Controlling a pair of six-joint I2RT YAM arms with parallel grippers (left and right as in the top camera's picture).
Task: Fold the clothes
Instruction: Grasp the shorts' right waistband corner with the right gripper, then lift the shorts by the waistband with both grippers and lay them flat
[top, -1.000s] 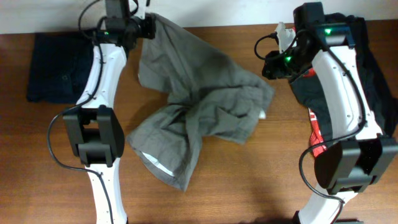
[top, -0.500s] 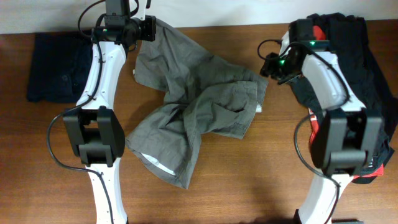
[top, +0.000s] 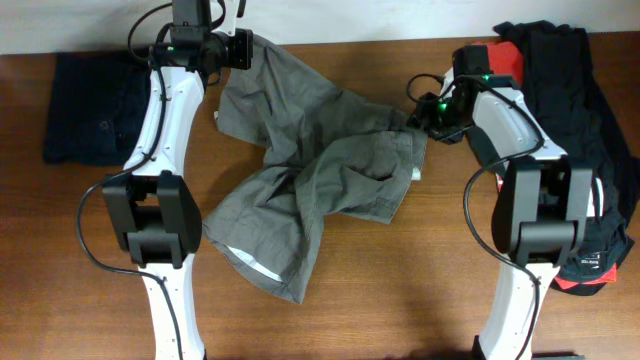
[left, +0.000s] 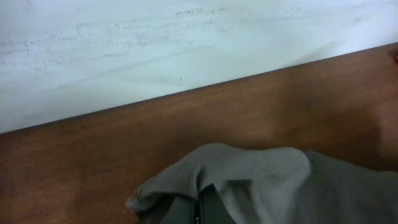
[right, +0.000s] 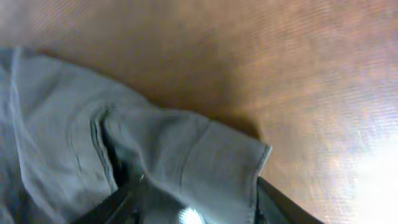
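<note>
The grey garment (top: 320, 170) lies crumpled across the middle of the table. My left gripper (top: 243, 48) is at the table's far edge, shut on the garment's far-left corner. In the left wrist view the grey fabric (left: 261, 180) drapes over the closed fingers (left: 202, 210). My right gripper (top: 418, 118) is at the garment's right corner. In the right wrist view its fingers (right: 199, 202) are half open, with the hemmed grey corner (right: 186, 155) lying between them. A navy garment (top: 90, 105) lies folded at the far left.
A pile of black clothes (top: 565, 80) with a red piece (top: 572, 284) lies along the right side, under and beside the right arm. A white wall (left: 186, 50) runs along the table's far edge. Bare wood (top: 400, 290) shows in front.
My right gripper has come down to the grey garment's right corner. That corner has bunched slightly leftward. The left arm has held still.
</note>
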